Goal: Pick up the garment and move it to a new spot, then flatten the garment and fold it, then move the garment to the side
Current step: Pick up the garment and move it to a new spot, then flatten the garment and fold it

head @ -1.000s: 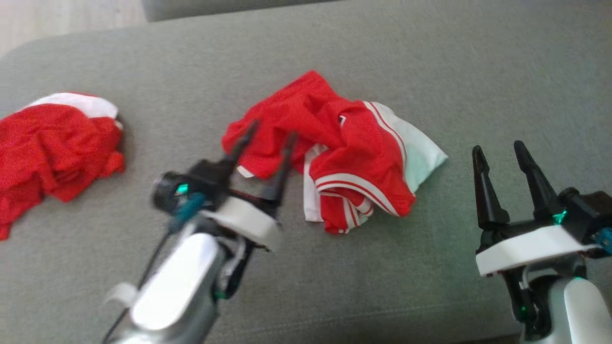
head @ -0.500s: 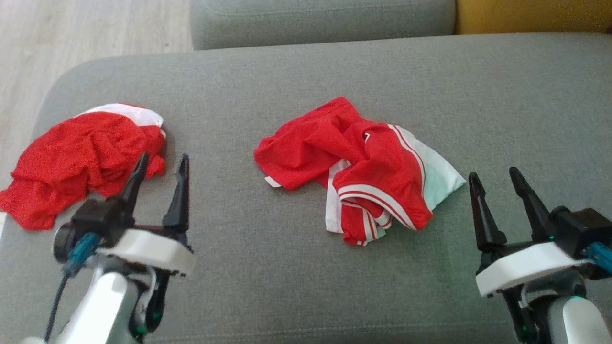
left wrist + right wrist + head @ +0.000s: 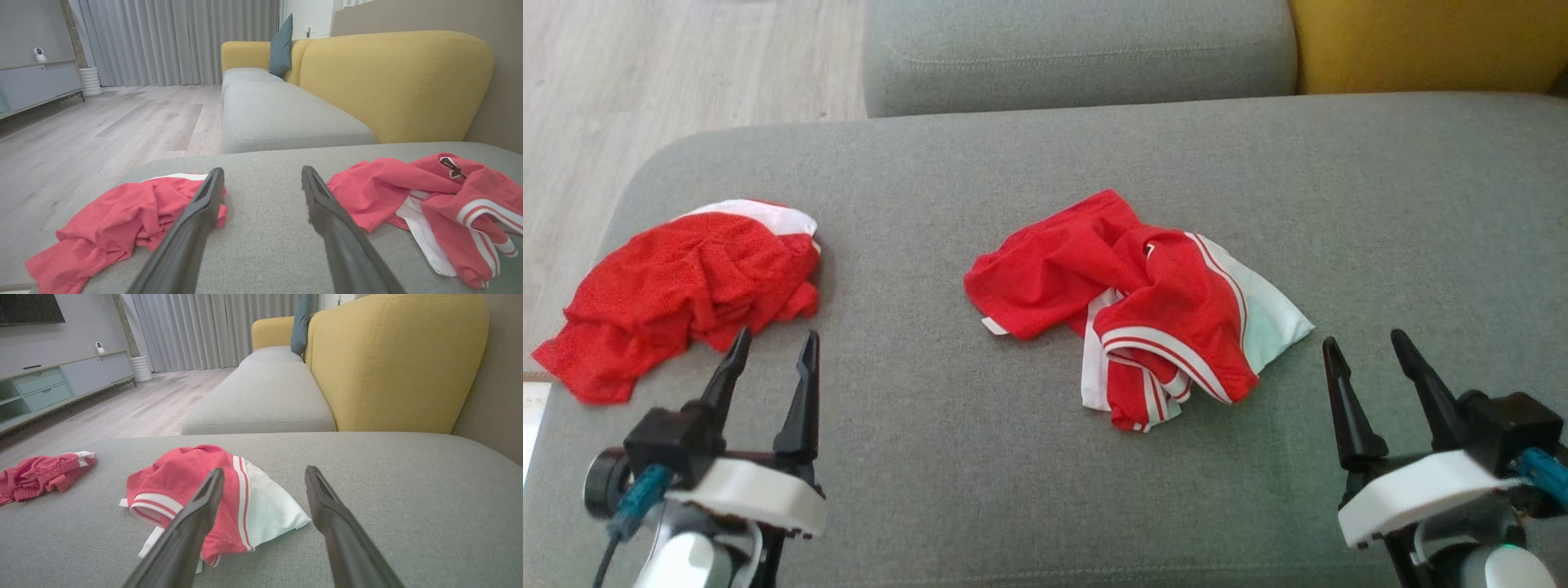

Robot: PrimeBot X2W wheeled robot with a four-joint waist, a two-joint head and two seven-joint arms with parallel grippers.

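A crumpled red garment (image 3: 1143,302) with white panels and stripes lies in the middle of the grey seat cushion (image 3: 1013,163). It also lies ahead and to the right in the left wrist view (image 3: 429,196), and ahead and to the left in the right wrist view (image 3: 196,486). My left gripper (image 3: 775,343) stands open at the near left, apart from it, with nothing between its fingers (image 3: 262,175). My right gripper (image 3: 1364,343) is open at the near right, just short of the garment's white corner, and holds nothing (image 3: 265,473).
A second bunched red garment (image 3: 686,286) lies near the cushion's left edge, just beyond my left fingertips (image 3: 122,220). Wooden floor (image 3: 645,65) drops off to the left. Another grey cushion (image 3: 1078,57) and a yellow backrest (image 3: 1421,41) stand behind.
My left gripper has pulled back from the middle garment's left edge to the near left, staying open. The head camera has shifted, bringing the floor and backrest into view. The right gripper holds its place.
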